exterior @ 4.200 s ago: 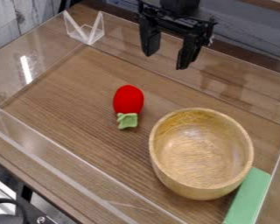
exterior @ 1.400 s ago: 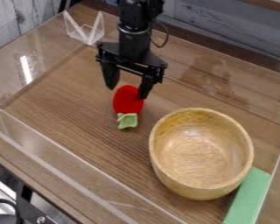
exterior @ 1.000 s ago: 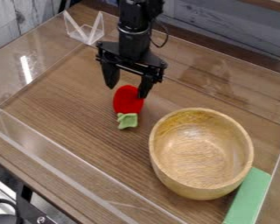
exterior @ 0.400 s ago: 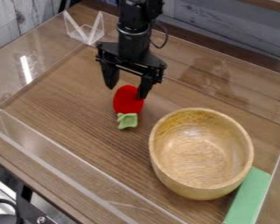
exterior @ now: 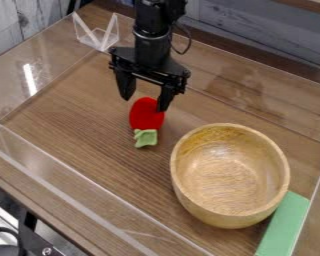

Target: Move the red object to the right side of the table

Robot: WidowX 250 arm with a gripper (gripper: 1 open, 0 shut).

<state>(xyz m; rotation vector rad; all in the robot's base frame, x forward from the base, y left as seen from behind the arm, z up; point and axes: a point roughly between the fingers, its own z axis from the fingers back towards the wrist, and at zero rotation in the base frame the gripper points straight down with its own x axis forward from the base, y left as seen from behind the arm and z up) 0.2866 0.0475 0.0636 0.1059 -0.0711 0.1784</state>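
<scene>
- Camera view, nearest first: light-green block (exterior: 286, 232) lies flat at bottom right, just beside the wooden bowl (exterior: 231, 175), which fills lower right of frame.
- Red object (exterior: 145, 116) sits mid-frame, a bit left of centre, on the table (exterior: 69, 130); its green leafy end points down toward frame bottom. Bowl is near it on the right, not touching.
- Gripper (exterior: 149, 95) points down right over the red obj's top, jaws spread wide, one finger each side; nothing held yet.
- Changed: over the last sec or so, nothing – arm hasn't budged, jaws same width. A few secs back it was up at top centre, far from the toy. So approach looks done; I'd guess the grab comes next.
- In the way: bowl + block occupy the right side, so the carry prob needs to clear the bowl rim.
- Far: clear acrylic walls (exterior: 93, 33) at upper left.
</scene>
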